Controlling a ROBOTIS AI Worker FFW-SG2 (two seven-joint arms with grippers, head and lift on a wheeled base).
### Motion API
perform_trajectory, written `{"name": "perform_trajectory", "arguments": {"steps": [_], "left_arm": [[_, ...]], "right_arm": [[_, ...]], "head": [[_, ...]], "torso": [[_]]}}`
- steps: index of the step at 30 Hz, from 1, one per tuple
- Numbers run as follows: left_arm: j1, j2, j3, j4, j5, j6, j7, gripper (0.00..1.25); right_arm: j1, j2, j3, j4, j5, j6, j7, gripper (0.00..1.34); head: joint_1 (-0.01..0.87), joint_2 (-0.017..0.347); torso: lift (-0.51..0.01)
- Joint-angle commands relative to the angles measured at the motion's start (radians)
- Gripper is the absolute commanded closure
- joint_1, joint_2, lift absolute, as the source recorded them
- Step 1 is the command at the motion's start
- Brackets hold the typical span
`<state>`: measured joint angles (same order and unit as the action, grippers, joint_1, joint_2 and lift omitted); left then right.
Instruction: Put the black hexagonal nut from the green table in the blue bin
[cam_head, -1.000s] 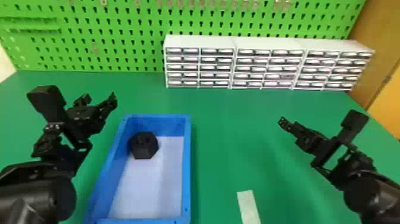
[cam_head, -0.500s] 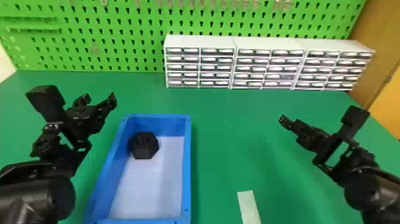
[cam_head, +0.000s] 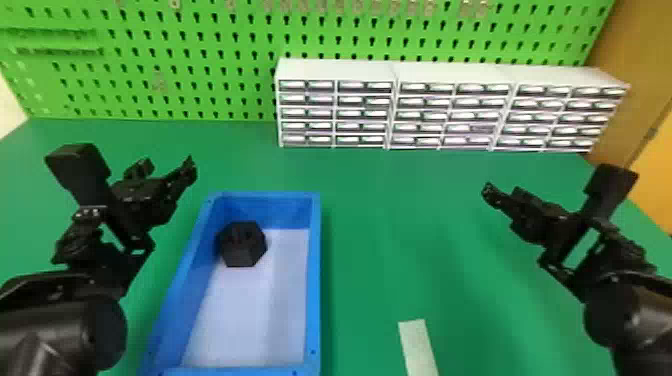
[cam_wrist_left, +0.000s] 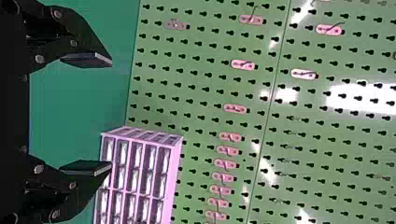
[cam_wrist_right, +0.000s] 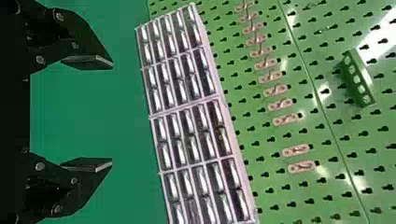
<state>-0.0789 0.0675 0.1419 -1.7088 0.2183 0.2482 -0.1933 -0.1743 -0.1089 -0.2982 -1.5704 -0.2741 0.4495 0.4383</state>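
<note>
Left black two-finger hand (cam_head: 167, 166) hangs beside the bin, wide open, empty. Right black two-finger hand (cam_head: 504, 192) likewise, over the green desk's (cam_head: 400, 240) right side. Black hexagonal nut (cam_head: 242, 247) sits in the blue rectangular bin (cam_head: 314, 280), far-left corner; bin's near end partly cut off.

The right gripper (cam_head: 500, 195) has shifted slightly to the right.

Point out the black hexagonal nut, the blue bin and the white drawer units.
Black hexagonal nut (cam_head: 242, 247): head view, middle of its body.
Blue bin (cam_head: 313, 280): head view, right side wall.
White drawer units (cam_head: 364, 114): head view, drawer fronts.
</note>
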Motion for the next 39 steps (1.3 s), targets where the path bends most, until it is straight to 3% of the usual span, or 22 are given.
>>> {"name": "perform_trajectory", "arguments": {"steps": [1,39], "left_arm": [[-0.001,0.000,-0.002,0.000,0.000,0.002,0.000,0.47],[-0.001,0.000,-0.001,0.000,0.004,0.008,-0.002,0.47]], "right_arm": [[0.001,-0.002,0.004,0.000,0.007,-0.031,0.000,0.52],[0.006,0.003,0.010,0.004,0.007,-0.057,-0.001,0.52]], "head": [[0.692,0.009],[0.692,0.009]], "torso": [[-0.097],[-0.097]]}}
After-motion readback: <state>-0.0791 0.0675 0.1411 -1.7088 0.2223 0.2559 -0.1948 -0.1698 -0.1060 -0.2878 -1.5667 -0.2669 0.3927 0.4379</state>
